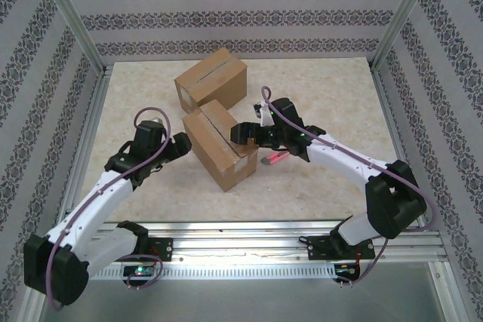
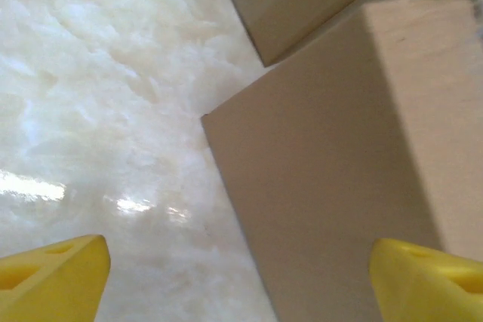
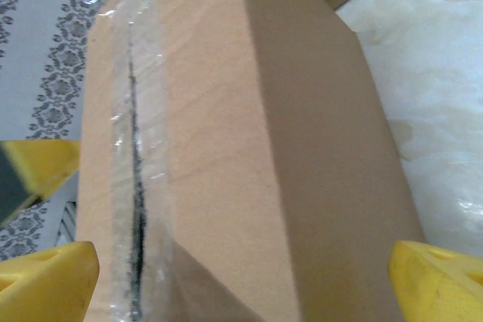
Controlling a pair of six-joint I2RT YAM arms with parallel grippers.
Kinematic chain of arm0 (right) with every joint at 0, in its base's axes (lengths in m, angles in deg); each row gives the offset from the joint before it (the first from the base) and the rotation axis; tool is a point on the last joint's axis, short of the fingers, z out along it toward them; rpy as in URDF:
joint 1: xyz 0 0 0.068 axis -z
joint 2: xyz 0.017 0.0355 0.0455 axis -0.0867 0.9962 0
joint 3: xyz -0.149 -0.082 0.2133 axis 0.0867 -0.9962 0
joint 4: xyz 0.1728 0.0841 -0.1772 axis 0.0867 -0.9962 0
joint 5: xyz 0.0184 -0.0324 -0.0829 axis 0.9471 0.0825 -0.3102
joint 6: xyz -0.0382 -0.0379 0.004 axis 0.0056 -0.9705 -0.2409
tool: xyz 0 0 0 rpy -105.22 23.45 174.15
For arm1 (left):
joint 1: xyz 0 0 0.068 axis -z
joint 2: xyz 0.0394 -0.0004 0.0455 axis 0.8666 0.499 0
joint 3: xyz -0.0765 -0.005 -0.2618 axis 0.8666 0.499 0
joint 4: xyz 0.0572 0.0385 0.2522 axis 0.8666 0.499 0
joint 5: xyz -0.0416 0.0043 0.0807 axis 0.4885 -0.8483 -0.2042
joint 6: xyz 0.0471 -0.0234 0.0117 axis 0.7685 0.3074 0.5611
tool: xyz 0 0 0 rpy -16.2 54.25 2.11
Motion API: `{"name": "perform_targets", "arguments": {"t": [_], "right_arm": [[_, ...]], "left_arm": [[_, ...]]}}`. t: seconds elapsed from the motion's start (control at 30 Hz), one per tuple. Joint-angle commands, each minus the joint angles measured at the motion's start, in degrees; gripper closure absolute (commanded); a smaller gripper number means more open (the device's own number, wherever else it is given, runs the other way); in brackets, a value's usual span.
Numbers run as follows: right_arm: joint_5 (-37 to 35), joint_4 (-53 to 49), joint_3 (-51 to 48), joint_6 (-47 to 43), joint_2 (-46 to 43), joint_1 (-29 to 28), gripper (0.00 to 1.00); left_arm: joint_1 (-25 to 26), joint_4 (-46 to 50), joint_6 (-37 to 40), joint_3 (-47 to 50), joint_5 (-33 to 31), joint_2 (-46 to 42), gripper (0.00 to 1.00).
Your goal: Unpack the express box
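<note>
near box [image 1: 219, 145]: taped seam [image 3: 136, 209] slit, contents hidden.

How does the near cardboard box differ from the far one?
Position: the near cardboard box sits between the open left gripper and the open right gripper; the far cardboard box stands behind it with no gripper at it.
Pose: the near cardboard box runs back-left to front-right; the far cardboard box runs front-left to back-right.
Shared: both are brown, closed, similar in size, with a seam along the top.

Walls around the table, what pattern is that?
The walls show pale stripes and dark floral bands; top external view.
</note>
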Motion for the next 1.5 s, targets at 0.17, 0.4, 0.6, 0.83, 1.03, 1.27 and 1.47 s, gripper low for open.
{"name": "perform_targets", "arguments": {"t": [0.17,0.4,0.6,0.83,1.03,1.27,1.47], "right_arm": [[-7.73,-15.07,10.18,-11.90,0.81,-1.77,0.02],[-18.89,-31.29,24.58,-23.52,7.17,-5.90,0.02],[-23.37,-36.08,33.15,-27.39,13.68,-7.84,0.02],[-27.37,-39.16,40.67,-28.91,20.74,-10.71,0.02],[-32.36,-41.19,43.40,-28.27,23.89,-12.31,0.02],[-36.80,-41.57,43.79,-26.88,25.60,-12.63,0.02],[-43.53,-41.81,44.96,-26.58,26.22,-12.74,0.02]], "left_arm": [[-1.10,-8.20,-2.31,-2.28,9.92,1.51,0.00],[-1.67,-17.24,-3.61,-4.25,11.88,10.79,0.00],[-1.67,-18.27,-3.56,-3.42,10.75,13.17,0.00],[-1.76,-17.43,-2.60,-0.46,9.05,14.17,0.00],[-1.75,-18.19,-2.35,1.11,9.03,15.95,0.00],[-1.76,-18.36,-2.47,1.98,9.01,14.74,0.00],[-1.76,-17.70,-2.32,2.59,9.07,12.91,0.00]]}}
